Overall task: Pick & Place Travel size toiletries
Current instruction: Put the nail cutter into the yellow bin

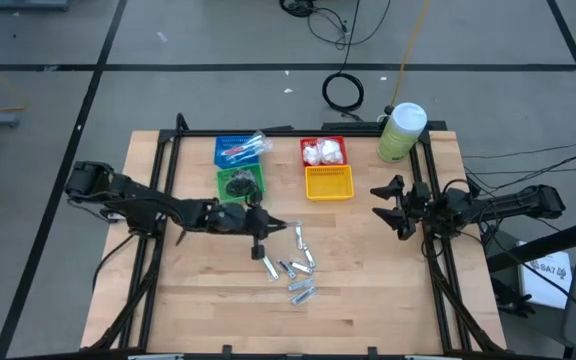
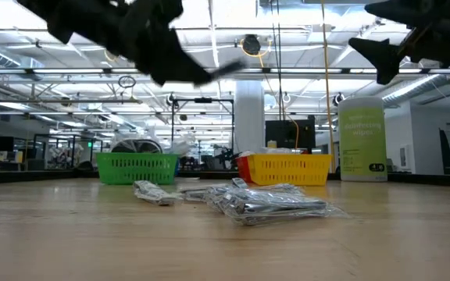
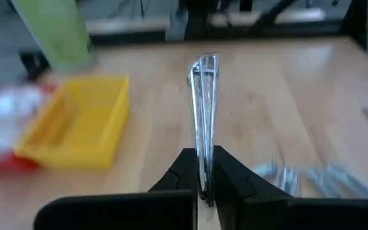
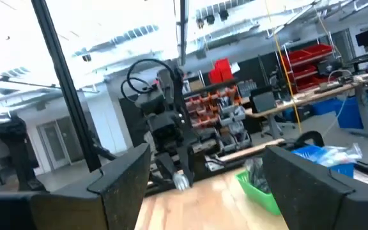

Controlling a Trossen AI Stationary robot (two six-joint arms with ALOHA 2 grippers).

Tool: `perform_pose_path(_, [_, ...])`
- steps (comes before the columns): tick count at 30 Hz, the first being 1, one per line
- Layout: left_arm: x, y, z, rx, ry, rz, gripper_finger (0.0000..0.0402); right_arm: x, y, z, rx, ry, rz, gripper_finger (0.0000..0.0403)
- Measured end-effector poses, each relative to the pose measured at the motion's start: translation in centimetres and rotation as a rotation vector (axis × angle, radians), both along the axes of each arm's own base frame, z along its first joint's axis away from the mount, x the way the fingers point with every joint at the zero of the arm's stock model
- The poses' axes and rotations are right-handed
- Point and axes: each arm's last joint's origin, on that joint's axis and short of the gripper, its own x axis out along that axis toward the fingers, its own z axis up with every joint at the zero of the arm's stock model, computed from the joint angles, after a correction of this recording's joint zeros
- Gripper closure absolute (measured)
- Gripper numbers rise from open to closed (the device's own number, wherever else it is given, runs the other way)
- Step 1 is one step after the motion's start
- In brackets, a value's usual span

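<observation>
My left gripper (image 1: pixel 264 226) hangs over the middle of the table, shut on a small silver nail clipper that juts out past its fingertips toward the table's right. Several more silver nail clippers lie flat on the wood just nearer than the gripper. In the low view the held nail clipper shows high above this pile (image 2: pixel 248 201). My right gripper (image 1: pixel 388 205) waits open near the right edge, touching nothing. The right wrist view shows its fingers wide apart (image 4: pixel 209 185), with the left gripper and its nail clipper beyond them. My left gripper pinches the silver nail clipper's near end (image 3: pixel 204 174) between its two fingers. The fingers point toward the table's right, slightly downward, and lie along the nail clipper. The nail clipper stands edge-on between the fingers and reaches straight out beyond them, lifted clear of the table.
Four small baskets stand at the far middle: blue (image 1: pixel 240 150) with wrapped toothbrushes, green (image 1: pixel 240 183) with dark discs, red (image 1: pixel 323 152) with white packets, yellow (image 1: pixel 329 183). A tall pale-green canister (image 1: pixel 402 132) stands at the far right. Bare wood lies near the front.
</observation>
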Motion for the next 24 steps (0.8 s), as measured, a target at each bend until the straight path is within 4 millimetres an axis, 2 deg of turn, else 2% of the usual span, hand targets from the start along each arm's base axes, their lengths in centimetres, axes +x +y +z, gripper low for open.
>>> perform_pose_path(6, [0.2, 0.5, 1.5, 0.07, -0.115, -0.044, 0.0394, -0.1, -0.1, 0.2, 0.0, -0.024, -0.036, 0.0112])
perform_pose_path(11, [0.6, 1.2, 2.4, 0.033, -0.218, -0.124, 0.0389, 0.3, -0.5, -0.6, 0.037, 0.061, -0.172, 0.0112])
perform_pose_path(15, [0.7, 1.7, 3.2, 0.046, -0.297, -0.172, 0.0394, 1.1, -0.4, -1.2, 0.075, 0.109, -0.172, 0.0112])
perform_pose_path(24, [1.3, 3.7, 2.6, 0.017, -0.296, -0.087, 0.0394, 3.8, -0.1, -2.8, 0.112, 0.266, -0.164, 0.0112])
